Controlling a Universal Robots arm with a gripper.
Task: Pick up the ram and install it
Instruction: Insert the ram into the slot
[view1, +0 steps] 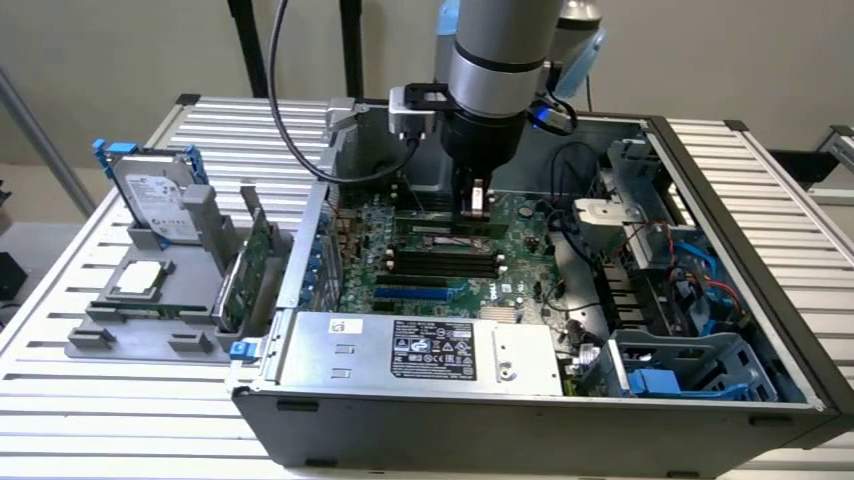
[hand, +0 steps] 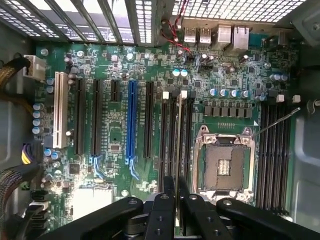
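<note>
The ram (hand: 179, 145) stands edge-on, clamped between the fingers (hand: 168, 197).

Plain beige wall (view1: 107, 50) behind a ribbed metal table (view1: 80, 420), evenly lit

No text legible but "DELL" on the motherboard. Black label (view1: 434, 350) on power supply (view1: 334, 358): print and marks too small to read. White label (view1: 163, 208) on hard drive (view1: 139, 172): likewise unreadable.
</note>
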